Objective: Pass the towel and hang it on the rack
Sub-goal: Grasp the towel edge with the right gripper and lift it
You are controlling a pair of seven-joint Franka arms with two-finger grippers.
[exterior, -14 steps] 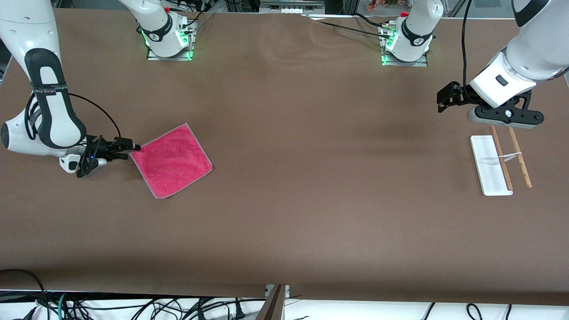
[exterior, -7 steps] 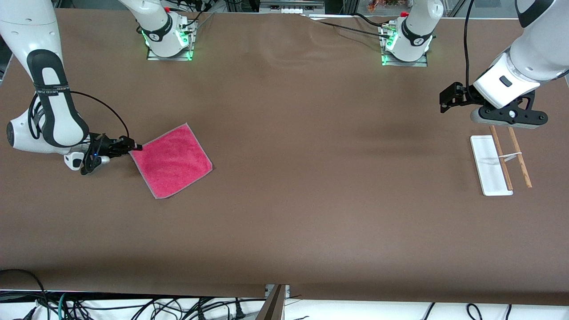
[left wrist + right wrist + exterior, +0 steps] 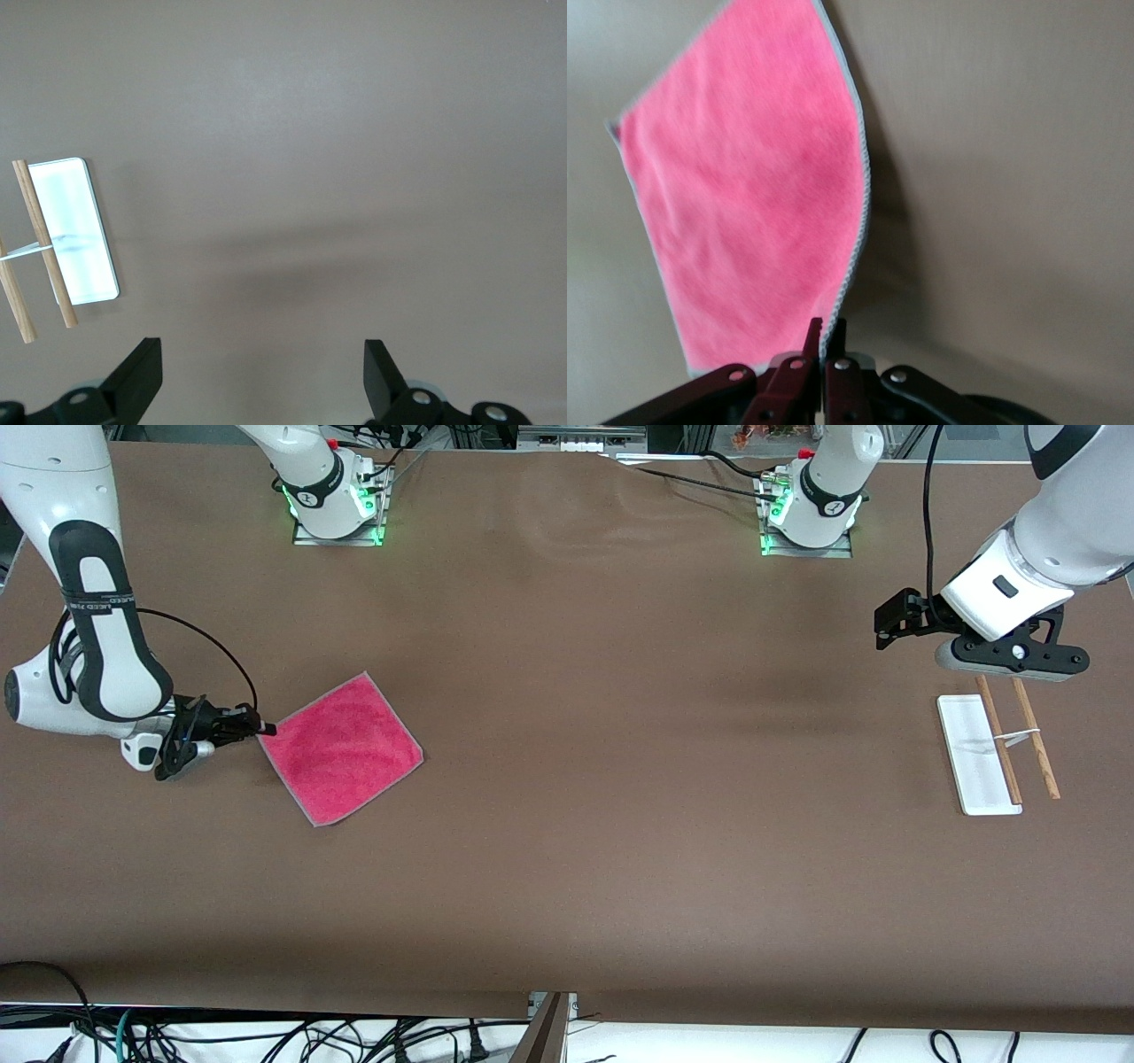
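brown cloth-covered table [image 3: 567, 850], tangled black cables [image 3: 266, 1036] along white floor strip below near edge, even overhead light

Both arms white with glossy shells and black joint bands. Right arm [image 3: 84, 602]: black cable looped off the forearm, small white lettering on the black band. Left arm [image 3: 1045, 540]: black cable down to the wrist, black camera bracket at its 9 o'clock. Bases on metal plates, green LEDs lit, red caps on top. Gripper fingers black; silver screws visible in the wrist views.
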